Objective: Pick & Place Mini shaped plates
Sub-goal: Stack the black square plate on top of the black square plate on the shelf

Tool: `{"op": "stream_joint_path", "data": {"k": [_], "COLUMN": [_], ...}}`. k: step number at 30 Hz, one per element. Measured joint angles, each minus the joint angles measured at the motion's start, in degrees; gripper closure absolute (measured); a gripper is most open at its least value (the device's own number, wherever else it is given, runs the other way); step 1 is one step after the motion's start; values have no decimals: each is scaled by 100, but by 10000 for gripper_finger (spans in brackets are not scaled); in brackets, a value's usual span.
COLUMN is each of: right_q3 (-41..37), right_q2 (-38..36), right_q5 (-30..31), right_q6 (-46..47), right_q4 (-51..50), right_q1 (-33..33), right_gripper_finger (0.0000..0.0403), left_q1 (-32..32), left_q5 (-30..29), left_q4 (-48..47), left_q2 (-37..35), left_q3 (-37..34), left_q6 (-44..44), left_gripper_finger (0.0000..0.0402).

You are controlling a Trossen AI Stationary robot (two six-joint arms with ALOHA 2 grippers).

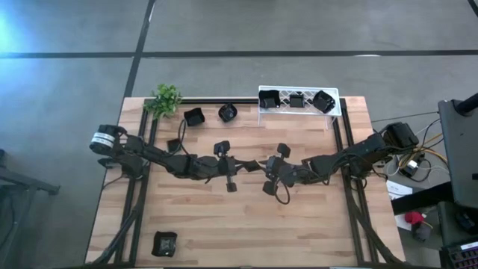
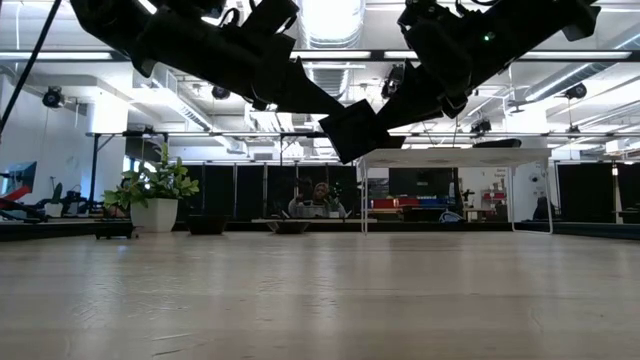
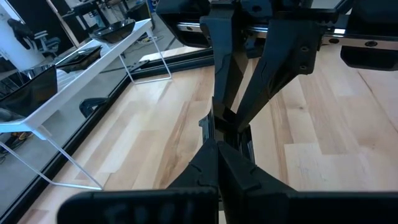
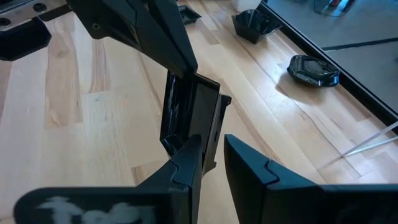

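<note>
Above the pale wooden tabletop, the closed left gripper holds a small black square plate which could drop if released before the part-open right gripper, at its three o'clock, clamps the rim.

Small green plant sitting at upper left corner of wooden table. White lattice rack standing along upper edge, right of centre. Person sitting far back, centre of low view.
</note>
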Motion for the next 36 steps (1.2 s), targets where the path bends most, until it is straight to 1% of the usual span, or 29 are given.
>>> {"op": "stream_joint_path", "data": {"k": [13, 22, 36], "right_q3": [2, 0, 0], "right_q2": [0, 0, 0], "right_q5": [1, 11, 11], "right_q6": [-15, 0, 1], "right_q4": [0, 0, 2], "right_q1": [2, 0, 0], "right_gripper_finger": [359, 392, 394], "left_q1": [0, 0, 0], "left_q5": [0, 0, 0], "left_q4": [0, 0, 0], "left_q2": [0, 0, 0], "left_q3": [0, 0, 0], "left_q6": [-2, -4, -4], "left_gripper_finger": [402, 402, 401]}}
